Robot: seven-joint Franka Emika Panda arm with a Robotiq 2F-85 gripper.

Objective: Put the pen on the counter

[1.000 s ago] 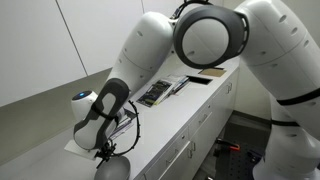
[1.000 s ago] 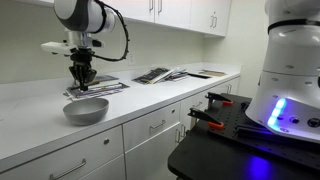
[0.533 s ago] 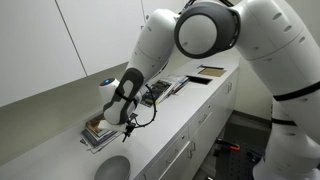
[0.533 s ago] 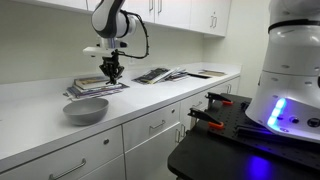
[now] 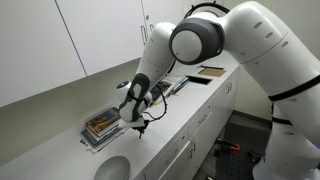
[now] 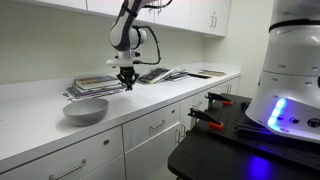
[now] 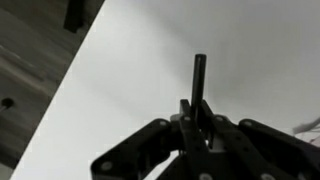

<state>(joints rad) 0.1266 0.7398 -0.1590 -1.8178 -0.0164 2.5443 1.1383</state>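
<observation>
The pen is gripped in the clenched jaws of the gripper and held over the white counter, contact not discernible; since the earlier frames the gripper has been moved away from the bowl, past the stack of books, over bare worktop

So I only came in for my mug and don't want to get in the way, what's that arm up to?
The robot arm's gripper is shut on a dark pen and holds it over a bare stretch of the white counter. It hangs just beside a stack of magazines, and a grey bowl sits further along. The pen has not yet been released.
</observation>
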